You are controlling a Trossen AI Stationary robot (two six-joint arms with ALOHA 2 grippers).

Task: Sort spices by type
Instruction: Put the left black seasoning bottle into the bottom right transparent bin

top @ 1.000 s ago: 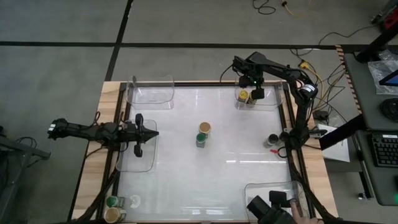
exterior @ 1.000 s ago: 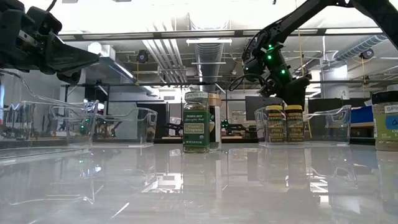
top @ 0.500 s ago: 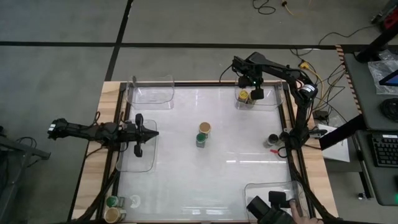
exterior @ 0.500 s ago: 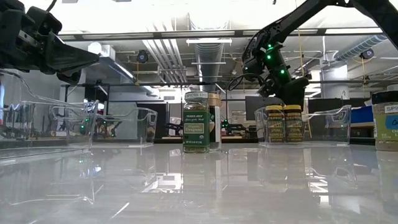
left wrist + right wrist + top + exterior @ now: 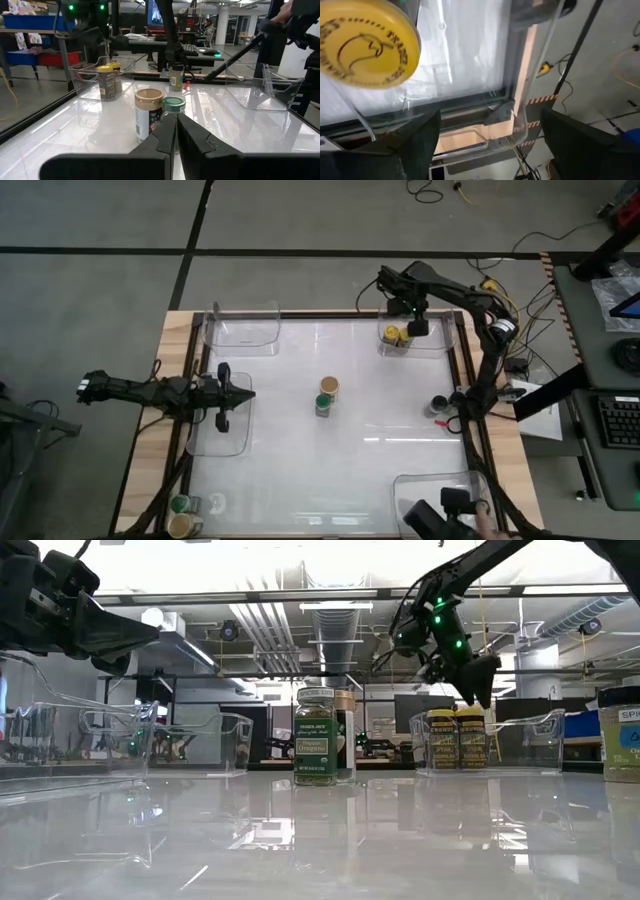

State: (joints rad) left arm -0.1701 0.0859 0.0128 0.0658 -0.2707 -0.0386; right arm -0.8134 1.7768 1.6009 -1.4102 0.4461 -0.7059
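Note:
Two yellow-lidded spice jars [image 5: 393, 334] [image 5: 456, 738] stand side by side in the clear bin [image 5: 432, 345] at the far right. My right gripper [image 5: 418, 326] [image 5: 478, 682] hangs open just above them, fingers slanting down and touching nothing; its wrist view shows one yellow lid [image 5: 367, 45] below. A tan-lidded jar [image 5: 329, 386] and a green-lidded jar [image 5: 326, 403] stand together at the table's middle. My left gripper [image 5: 240, 392] [image 5: 176, 135] waits shut and level over the left bin [image 5: 215, 435].
A black-lidded jar [image 5: 440, 405] stands at the right edge. A green-lidded jar [image 5: 180, 504] and a tan-lidded jar [image 5: 183, 526] stand at the near left corner. Another clear bin [image 5: 243, 328] sits at the far left. A near-right bin [image 5: 415, 480] is empty.
My right gripper has gone up from the two yellow-lidded jars in the far-right bin. It now hangs clear above their lids. The jars stay upright where they were.

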